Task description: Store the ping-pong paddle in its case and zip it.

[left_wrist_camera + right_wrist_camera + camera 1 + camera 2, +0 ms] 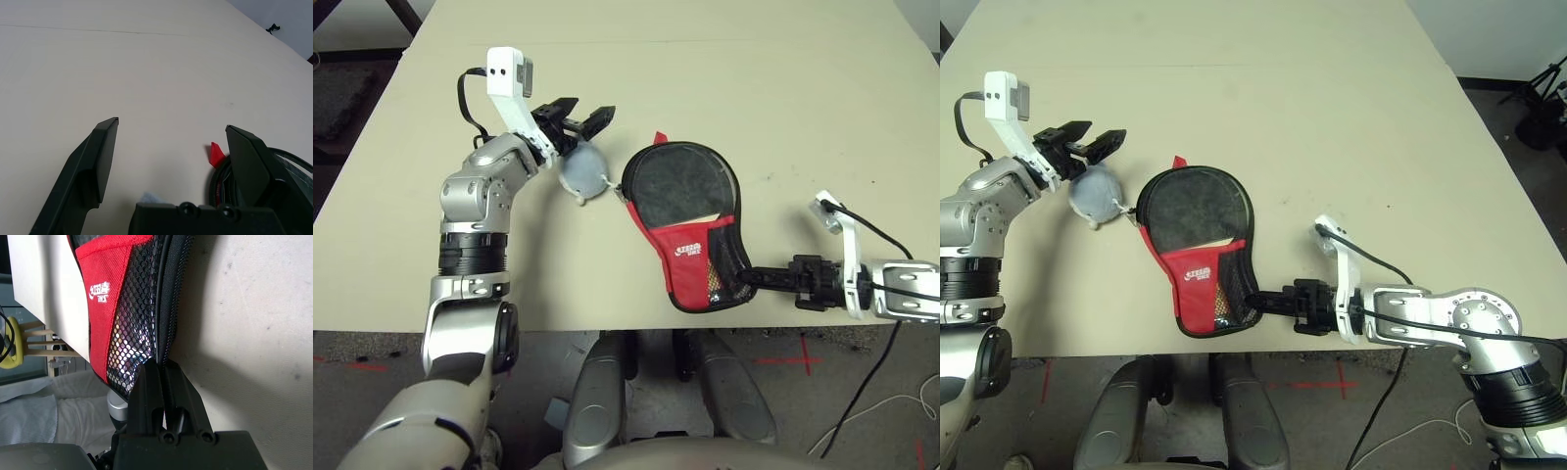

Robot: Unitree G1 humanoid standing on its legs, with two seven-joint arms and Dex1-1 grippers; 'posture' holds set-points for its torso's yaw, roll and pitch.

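Black case (690,235) rim pinched by right end effector (163,368), left end effector (171,147) spread

our left tool (168,132) fingers (100,156) spread wide, nothing between | bare beige counter (146,73) ahead | case (288,169) rim with red tab (215,153) beside one finger | pale grey scrap (149,198) near tool base
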